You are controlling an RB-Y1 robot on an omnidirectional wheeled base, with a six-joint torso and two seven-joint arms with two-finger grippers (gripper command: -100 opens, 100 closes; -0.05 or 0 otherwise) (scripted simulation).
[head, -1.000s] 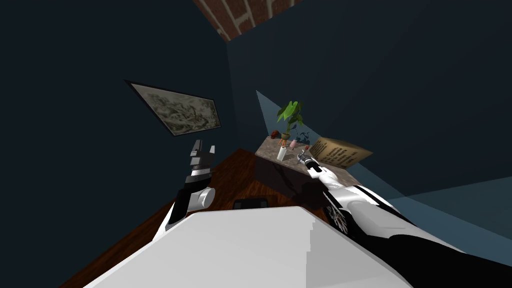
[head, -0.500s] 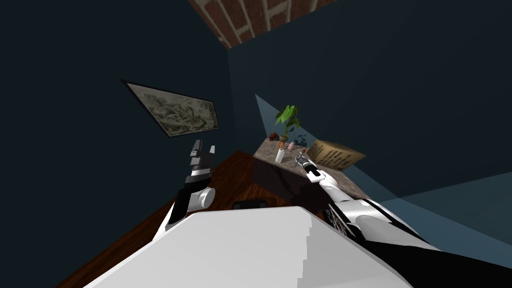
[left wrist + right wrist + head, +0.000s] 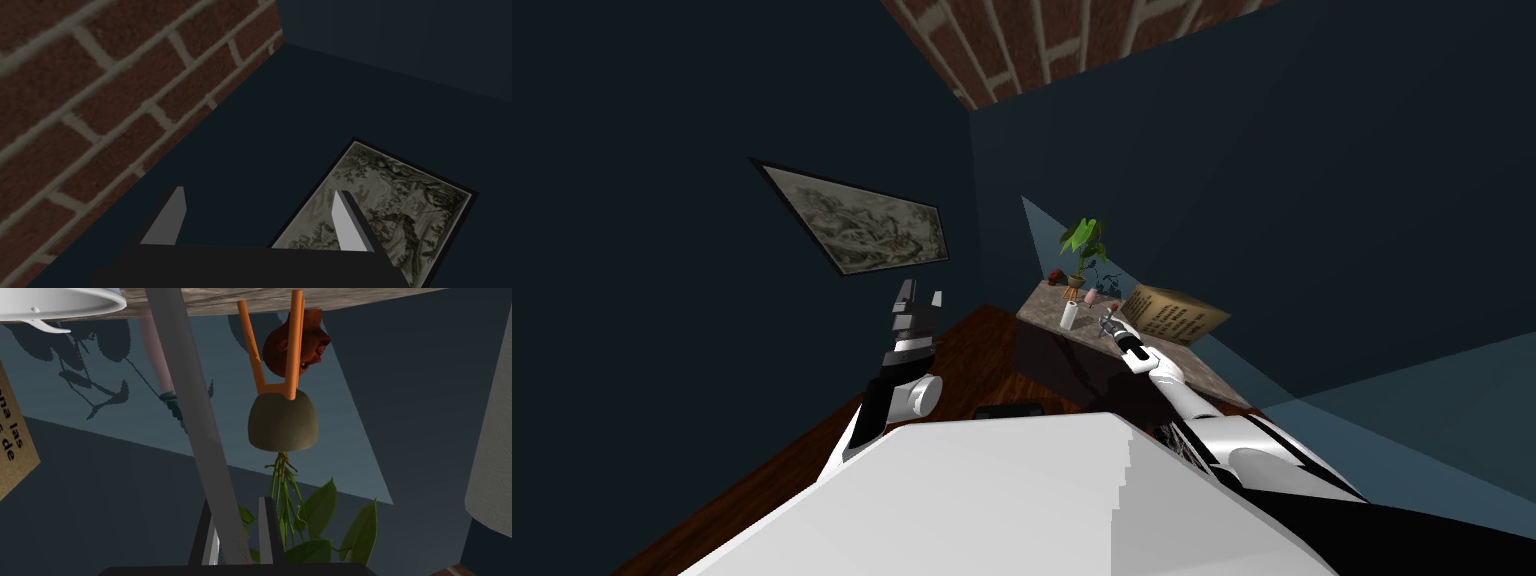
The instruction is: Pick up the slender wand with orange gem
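Wand (image 3: 182, 363) – clamped in right end effector (image 3: 236, 502), far end cut off | left end effector (image 3: 260, 191) – spread wide

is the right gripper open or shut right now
Shut on the wand: in the right wrist view the right gripper has its fingers close together, pressing the grey shaft's sides.

Left gripper (image 3: 920, 296), centre-left of the head view, was a dark stepped box with two thin grey blade fingers (image 3: 349, 227), left arm (image 3: 880, 395) banded black, grey and white with a rounded white joint, right arm (image 3: 1180, 388) white, black-cuffed, dark markings lower down.
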